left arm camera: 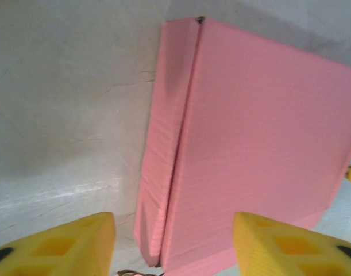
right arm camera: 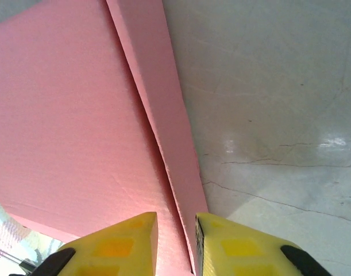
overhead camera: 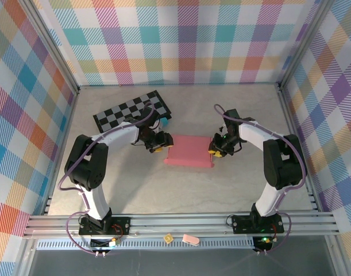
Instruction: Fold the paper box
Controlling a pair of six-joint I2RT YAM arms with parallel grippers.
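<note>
The whole table [overhead camera: 181, 195] is taken in from above and behind the arm bases [overhead camera: 100, 221], looking down. The paper box [overhead camera: 189, 150] is shared, framed closely from opposite ends by both wrist cameras.

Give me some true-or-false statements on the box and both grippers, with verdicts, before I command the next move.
1. The left gripper is open and grips nothing. True.
2. The paper box lies flat as an unfolded sheet. False: it is folded up, with its lid down over a side wall.
3. The right gripper has a finger on each side of the box's side wall. True.
4. The box rests on the checkered board. False: the board lies apart, farther back and to the left, and the box sits on the bare table.
</note>
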